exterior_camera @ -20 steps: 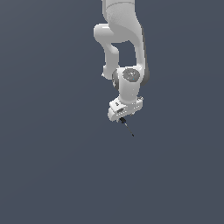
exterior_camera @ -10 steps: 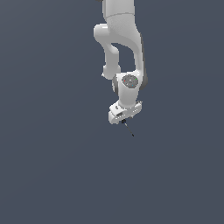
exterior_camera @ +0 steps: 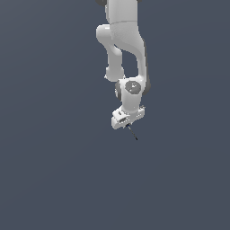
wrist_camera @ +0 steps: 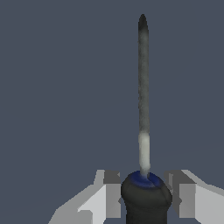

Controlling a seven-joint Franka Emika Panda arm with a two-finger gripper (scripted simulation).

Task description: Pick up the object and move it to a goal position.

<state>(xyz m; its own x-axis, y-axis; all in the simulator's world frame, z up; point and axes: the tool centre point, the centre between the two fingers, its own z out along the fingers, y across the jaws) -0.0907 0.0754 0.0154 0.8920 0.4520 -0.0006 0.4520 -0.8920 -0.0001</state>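
We are about to hold the tool (wrist_camera: 143,131) by its dark handle, gripper (exterior_camera: 127,125) fingers open on either side, shaft pointing down. No counter edge shows. Pickup isn't done yet; next, we close the fingers on the handle and lift.

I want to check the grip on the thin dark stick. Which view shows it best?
The wrist view: the stick fills the frame, its dark handle between the gripper fingers. The exterior view shows only a tiny dark sliver below the gripper.

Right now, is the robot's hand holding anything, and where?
No, not yet. The white hand is about to grip a thin, dark screwdriver-like stick by its fat black handle end.
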